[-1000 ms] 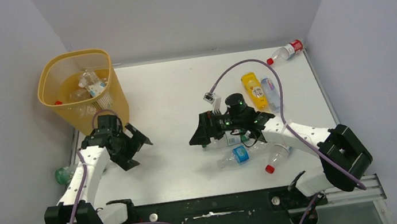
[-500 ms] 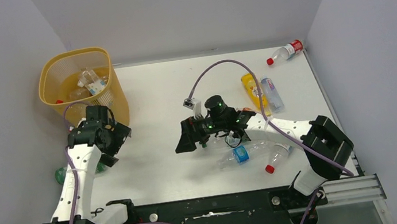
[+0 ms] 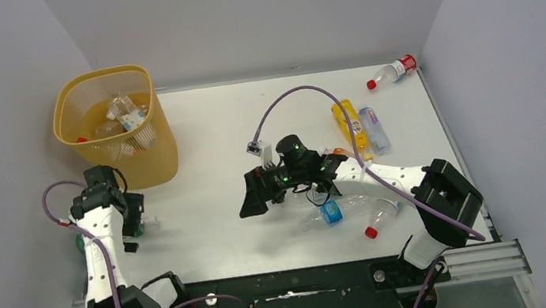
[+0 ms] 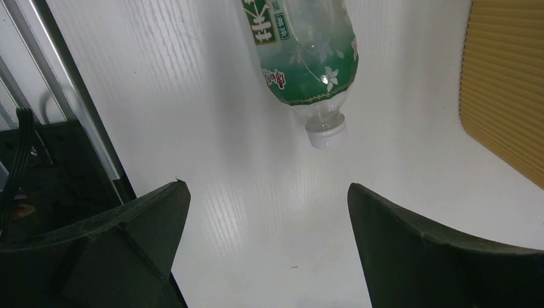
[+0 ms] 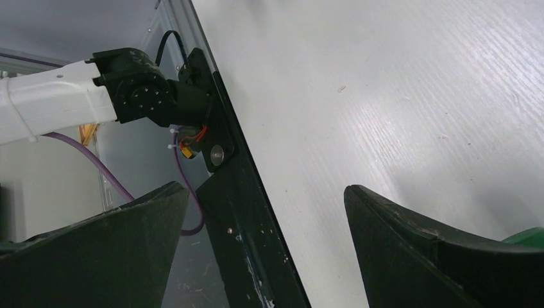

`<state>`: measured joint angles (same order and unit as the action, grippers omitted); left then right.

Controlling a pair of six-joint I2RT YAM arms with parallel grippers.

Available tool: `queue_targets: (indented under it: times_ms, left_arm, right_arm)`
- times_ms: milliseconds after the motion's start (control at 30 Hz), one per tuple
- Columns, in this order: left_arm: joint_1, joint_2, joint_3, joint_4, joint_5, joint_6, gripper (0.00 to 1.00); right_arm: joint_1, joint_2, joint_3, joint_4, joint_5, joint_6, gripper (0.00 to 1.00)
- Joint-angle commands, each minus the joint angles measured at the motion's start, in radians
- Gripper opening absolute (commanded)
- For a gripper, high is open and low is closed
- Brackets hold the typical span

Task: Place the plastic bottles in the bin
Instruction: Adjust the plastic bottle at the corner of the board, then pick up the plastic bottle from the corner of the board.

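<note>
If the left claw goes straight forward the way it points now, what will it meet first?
Most likely the green-labelled bottle, cap end first; it lies nearly straight ahead of the open left claw. The distance is unclear.

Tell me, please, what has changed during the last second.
The left gripper swung from the front of the bin to the left edge of the table, open above the green-label bottle. The right gripper shifted left, open and empty. Nothing grasped or released; bin and other bottles stayed.
</note>
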<state>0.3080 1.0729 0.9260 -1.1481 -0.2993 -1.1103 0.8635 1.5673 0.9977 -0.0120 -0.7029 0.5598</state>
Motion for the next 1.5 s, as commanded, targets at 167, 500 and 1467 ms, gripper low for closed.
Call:
queue_targets:
  times_ms: [167, 500, 1467]
  left_arm:
    - [0.047, 0.109, -0.009, 0.181, -0.040, -0.020, 0.98]
    - [0.121, 0.148, -0.050, 0.241, -0.070, -0.023, 0.98]
    - [0.172, 0.327, -0.116, 0.437, -0.063, -0.033, 0.89]
  right_arm:
    - [0.021, -0.012, 0.025, 0.012, 0.016, -0.007, 0.98]
    - [0.021, -0.013, 0.007, 0.008, 0.016, -0.013, 0.98]
    - [0.025, -0.008, -0.011, 0.024, 0.029, -0.004, 0.98]
